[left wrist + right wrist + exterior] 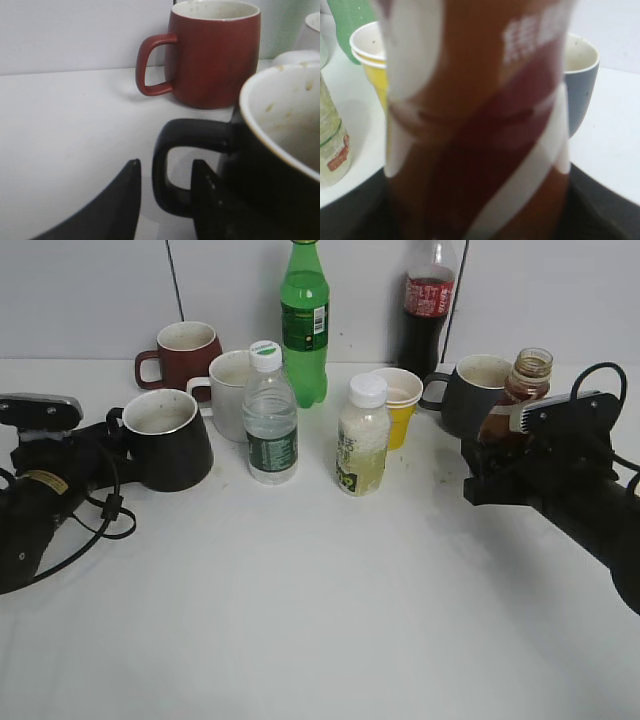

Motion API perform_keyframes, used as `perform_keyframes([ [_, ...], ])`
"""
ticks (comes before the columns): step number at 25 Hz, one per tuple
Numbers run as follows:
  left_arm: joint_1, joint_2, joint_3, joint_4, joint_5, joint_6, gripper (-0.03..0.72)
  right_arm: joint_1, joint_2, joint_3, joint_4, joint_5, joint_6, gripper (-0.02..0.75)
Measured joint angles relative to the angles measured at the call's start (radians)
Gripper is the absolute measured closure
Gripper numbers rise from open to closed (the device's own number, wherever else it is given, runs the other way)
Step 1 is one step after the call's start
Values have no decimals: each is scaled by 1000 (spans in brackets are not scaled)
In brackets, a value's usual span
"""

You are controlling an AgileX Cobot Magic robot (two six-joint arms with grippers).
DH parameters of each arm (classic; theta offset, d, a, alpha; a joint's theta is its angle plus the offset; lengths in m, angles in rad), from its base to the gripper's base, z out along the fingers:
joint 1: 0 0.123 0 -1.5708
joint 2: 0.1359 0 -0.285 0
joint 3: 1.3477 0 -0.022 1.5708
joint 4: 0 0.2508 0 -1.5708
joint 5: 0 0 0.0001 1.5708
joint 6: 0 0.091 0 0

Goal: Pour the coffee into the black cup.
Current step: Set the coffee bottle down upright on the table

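The glossy black cup (166, 441) stands upright at the left of the white table, its handle toward my left gripper (108, 437). In the left wrist view the cup (280, 170) fills the right side. The left gripper (167, 165) is open, with one finger through the handle loop and the other outside it, and small gaps on both sides. The brown coffee bottle (522, 390) with its swirl label is tipped to the right and uncapped at the right, inside my right gripper (492, 455), which is shut on it. The bottle (470, 125) fills the right wrist view.
A dark red mug (180, 352) (215, 55) and a white mug (228, 390) stand behind the black cup. A water bottle (270, 420), green bottle (304, 320), milky drink bottle (362, 440), yellow paper cup (400, 405), cola bottle (428, 310) and grey mug (470, 390) crowd the middle and back.
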Motion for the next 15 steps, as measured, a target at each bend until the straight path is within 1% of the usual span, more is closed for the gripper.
perform_keyframes([
  [2, 0, -10, 12, 0, -1, 0, 411, 0, 0, -20, 0, 20, 0, 234],
  [5, 0, -38, 42, 0, -2, 0, 401, 0, 10, -44, 0, 45, 0, 234],
  [10, 0, -81, 99, 2, -6, 0, 396, 0, 120, -93, -2, 50, 0, 234],
  [14, 0, -132, 170, 3, -4, 0, 395, 0, 177, -122, -5, 16, 49, 234],
  [15, 0, -153, 188, 4, -4, -1, 396, 0, 179, -123, -6, 8, 72, 221],
])
